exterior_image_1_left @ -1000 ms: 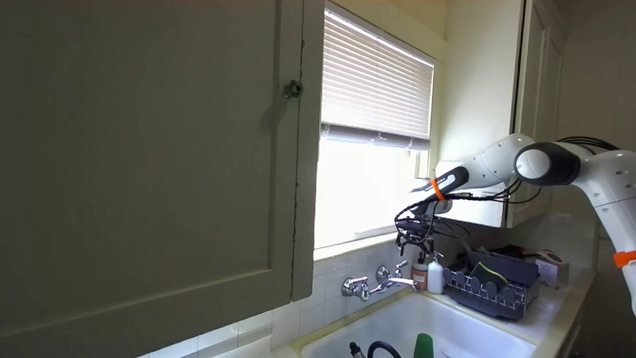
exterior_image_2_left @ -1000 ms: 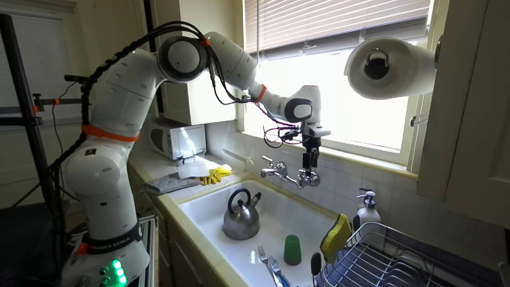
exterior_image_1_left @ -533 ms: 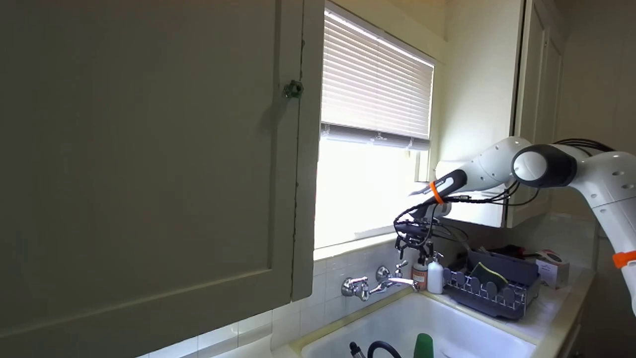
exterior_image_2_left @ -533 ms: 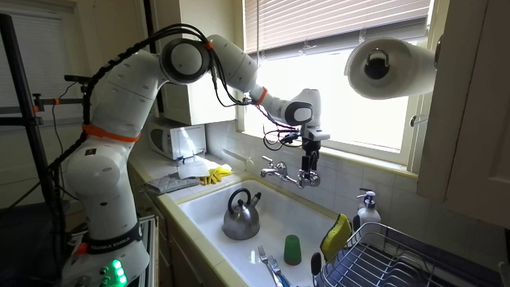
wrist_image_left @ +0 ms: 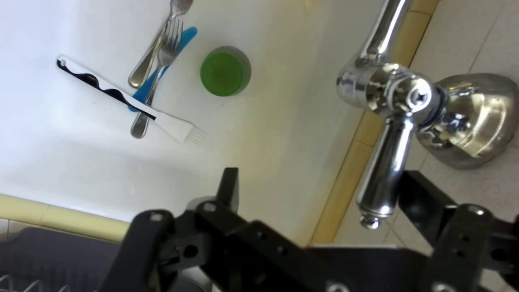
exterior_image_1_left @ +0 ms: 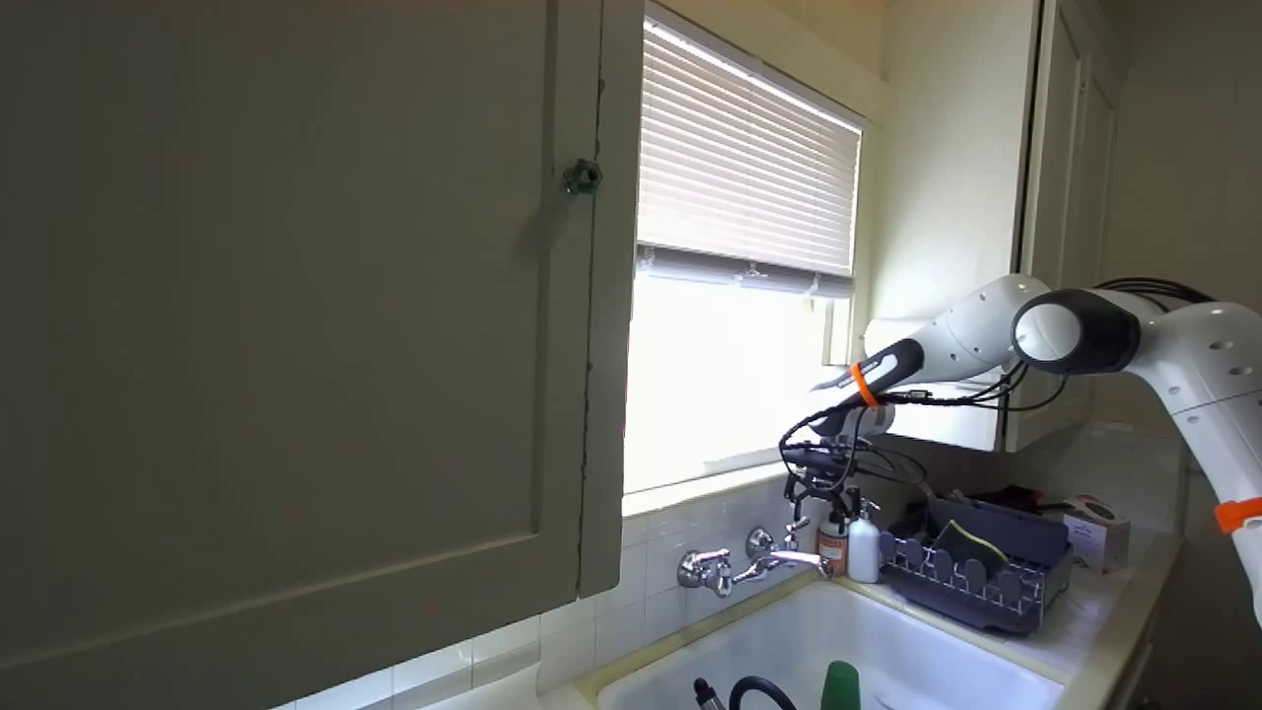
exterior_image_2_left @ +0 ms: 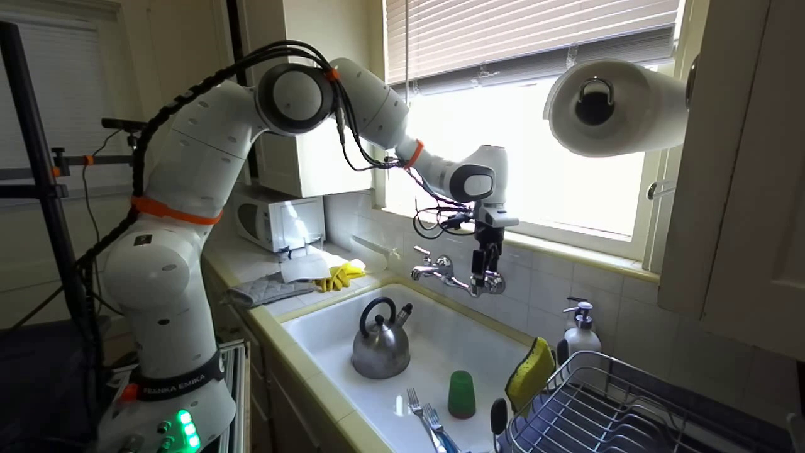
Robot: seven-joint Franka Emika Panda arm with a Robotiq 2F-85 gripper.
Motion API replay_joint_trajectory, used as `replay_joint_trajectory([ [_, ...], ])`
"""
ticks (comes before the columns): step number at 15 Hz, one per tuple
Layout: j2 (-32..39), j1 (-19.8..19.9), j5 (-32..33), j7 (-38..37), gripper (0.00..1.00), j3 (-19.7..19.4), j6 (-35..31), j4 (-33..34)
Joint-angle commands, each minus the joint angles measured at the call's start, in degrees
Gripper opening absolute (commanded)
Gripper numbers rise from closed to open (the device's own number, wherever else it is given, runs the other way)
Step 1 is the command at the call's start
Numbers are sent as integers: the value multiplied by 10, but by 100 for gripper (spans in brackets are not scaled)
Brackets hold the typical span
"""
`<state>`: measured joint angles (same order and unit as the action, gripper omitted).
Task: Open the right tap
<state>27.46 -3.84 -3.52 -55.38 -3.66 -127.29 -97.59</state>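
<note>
Wrist view: the black two-fingered gripper (wrist_image_left: 320, 182) is spread wide, its fingers (wrist_image_left: 423, 202) well apart, and the right tap (wrist_image_left: 385, 172), a small lever handle of shiny chrome, shows between them. The nearer finger is just beside the tap; whether they touch I cannot tell. Below the tap, in the smooth white sink (wrist_image_left: 259, 138), a round green plastic cup (wrist_image_left: 223, 73) stands well apart from it. In an exterior view, a rounded silver metal kettle (exterior_image_2_left: 381, 349) sits lower left of the tap.
</note>
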Motion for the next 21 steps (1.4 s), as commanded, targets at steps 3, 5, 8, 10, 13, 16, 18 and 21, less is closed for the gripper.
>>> replay_joint_trajectory([
  [3, -26, -4, -21, -29, 100, 4, 87, -22],
  [5, -34, -4, -31, -30, 100, 9, 64, -29],
  [8, -47, -12, -25, -58, 100, 2, 8, -46],
  [10, -41, -15, -16, -80, 100, -4, -41, -44],
  [13, -21, -16, -2, -109, 100, -13, -51, -26],
  [16, 4, -17, 10, -114, 100, -18, -31, -6],
  [18, 8, -18, 14, -119, 100, -20, -35, -9],
  [21, -1, -21, 18, -128, 100, -21, -36, -28],
])
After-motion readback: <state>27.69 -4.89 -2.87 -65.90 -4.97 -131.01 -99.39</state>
